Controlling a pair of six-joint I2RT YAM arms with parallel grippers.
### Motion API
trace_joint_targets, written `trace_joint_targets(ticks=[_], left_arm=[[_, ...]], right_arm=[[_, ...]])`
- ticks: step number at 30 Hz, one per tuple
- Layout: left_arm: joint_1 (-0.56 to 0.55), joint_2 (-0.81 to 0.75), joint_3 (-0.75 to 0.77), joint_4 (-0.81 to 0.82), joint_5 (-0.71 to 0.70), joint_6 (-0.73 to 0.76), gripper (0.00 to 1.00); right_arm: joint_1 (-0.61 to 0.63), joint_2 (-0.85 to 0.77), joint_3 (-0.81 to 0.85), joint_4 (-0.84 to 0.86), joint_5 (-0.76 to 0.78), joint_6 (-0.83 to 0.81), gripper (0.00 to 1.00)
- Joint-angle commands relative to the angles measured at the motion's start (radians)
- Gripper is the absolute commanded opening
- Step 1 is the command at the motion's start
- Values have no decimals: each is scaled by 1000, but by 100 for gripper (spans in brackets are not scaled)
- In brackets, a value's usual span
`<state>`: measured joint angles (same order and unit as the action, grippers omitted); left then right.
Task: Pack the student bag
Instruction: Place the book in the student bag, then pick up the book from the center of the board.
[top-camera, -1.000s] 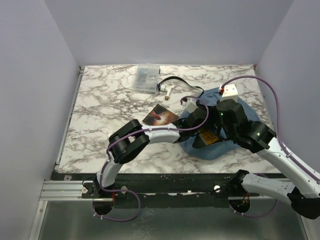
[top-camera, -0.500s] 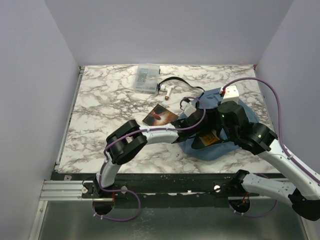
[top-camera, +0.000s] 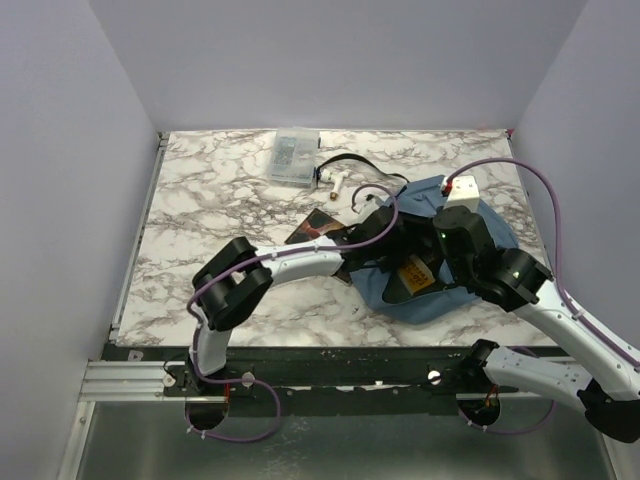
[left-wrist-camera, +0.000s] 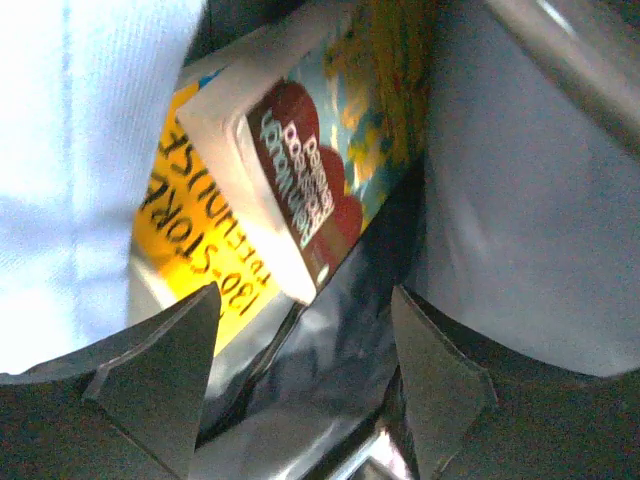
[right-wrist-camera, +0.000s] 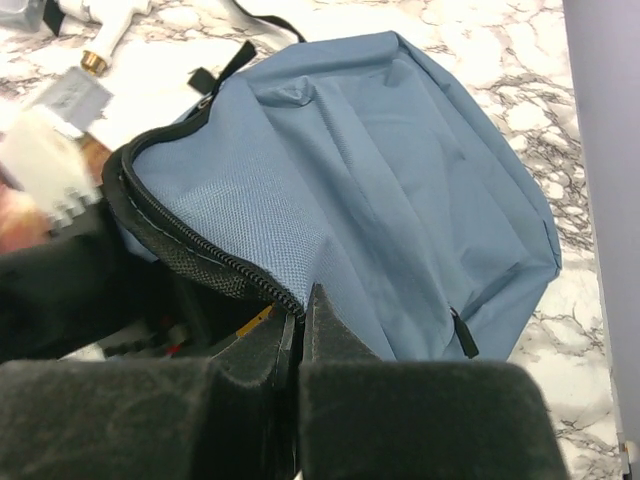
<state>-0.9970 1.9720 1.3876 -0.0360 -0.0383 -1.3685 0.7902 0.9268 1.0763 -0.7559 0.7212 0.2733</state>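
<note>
Bag lies on the marble surface at approx 4 o'clock from centre, zip open. R claw is pressed together, pinching the bag's zip edge, w/ the mouth gaping beside it. L claw is inside the mouth, fingers spread, gripping nothing. Just past its tips sit a yellow booklet & a printed book lying over it, both in the bag. Beyond, at 10 o'clock of the bag, a dark card lies on the surface, partly under the L arm. Farther, at 12 o'clock, a small white item w/ gold tip & a black strap. Clear box at 11 o'clock, near far edge.
</note>
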Motion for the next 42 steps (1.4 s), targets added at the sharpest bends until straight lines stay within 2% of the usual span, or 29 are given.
trace_joint_targets(ticks=[1, 4, 6, 7, 9, 12, 15, 18, 23, 26, 31, 35, 42], left_arm=[[-3, -209, -113, -10, 37, 211, 72], [3, -366, -291, 95, 18, 325, 76], [14, -505, -422, 142, -36, 358, 82], [24, -556, -468, 160, -47, 378, 83], [66, -655, -561, 167, -57, 404, 84], [166, -783, -691, 167, -22, 382, 84], [277, -892, -807, 166, 24, 354, 86], [365, -949, -872, 164, 76, 352, 91], [477, -945, -927, 147, 178, 279, 91], [496, -897, -940, 139, 188, 221, 90], [505, -765, -910, 119, 263, 126, 85], [505, -738, -922, 102, 262, 87, 85], [506, -725, -908, 38, 241, 162, 88]], right_arm=[[1, -12, -17, -17, 112, 75, 0], [0, -14, -41, -46, 168, 122, 1], [0, -23, -39, -59, 144, 145, 1], [0, -30, -47, -41, 110, 135, 6], [0, -44, -64, 16, -9, 80, 23], [0, -49, -77, 109, -289, -25, 49], [0, -4, -67, 192, -491, -31, 73], [0, 101, -26, 251, -667, -32, 83], [0, 298, 36, 384, -881, -30, 92], [-2, 457, 82, 452, -827, 6, 93], [-23, 751, 239, 470, -749, 39, 92], [-100, 953, 376, 469, -754, 36, 95], [-150, 1143, 480, 478, -680, -27, 98]])
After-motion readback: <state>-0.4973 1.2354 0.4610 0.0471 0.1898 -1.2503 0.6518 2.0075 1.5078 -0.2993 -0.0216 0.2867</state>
